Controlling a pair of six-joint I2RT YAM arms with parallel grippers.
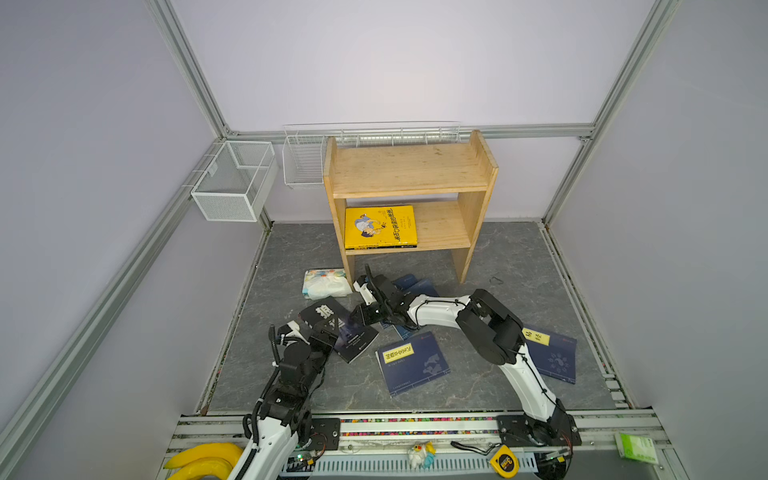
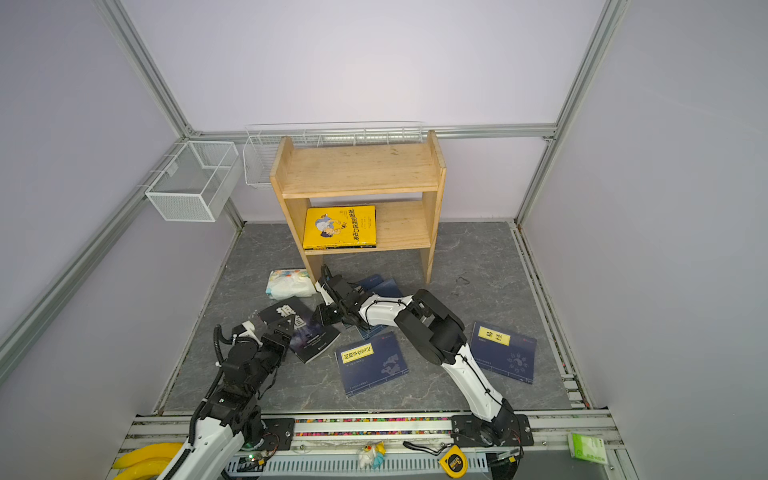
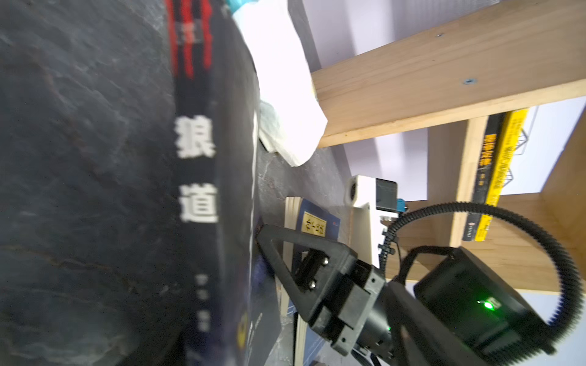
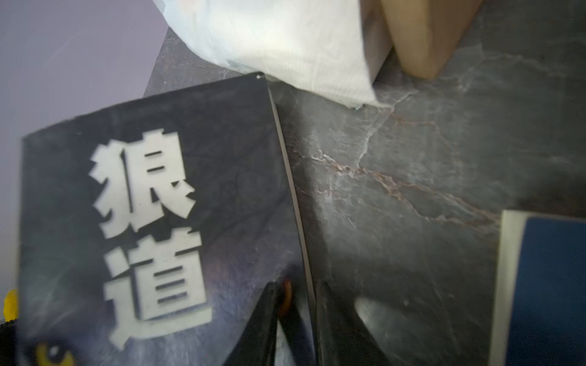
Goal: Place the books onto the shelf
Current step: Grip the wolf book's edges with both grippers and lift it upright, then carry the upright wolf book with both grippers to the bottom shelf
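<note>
A black book (image 1: 328,318) with large white characters lies tilted on the floor in front of the wooden shelf (image 1: 409,170). My right gripper (image 4: 298,285) is shut on its right edge, one finger over the cover and one under. My left gripper (image 1: 322,330) stands open at the book's near-left spine side. A yellow book (image 1: 380,226) lies flat on the lower shelf board with a dark book under it. One navy book (image 1: 411,363) lies mid-floor, another (image 1: 552,353) to the right, and more navy books (image 1: 417,286) sit under the right arm.
A white floral soft packet (image 1: 326,282) lies against the shelf's left leg. A mesh basket (image 1: 232,178) and a wire basket (image 1: 303,162) hang on the back-left walls. Bananas (image 1: 203,457), a small toy (image 1: 422,453), a tape measure (image 1: 503,459) and a green box (image 1: 636,446) sit along the front rail.
</note>
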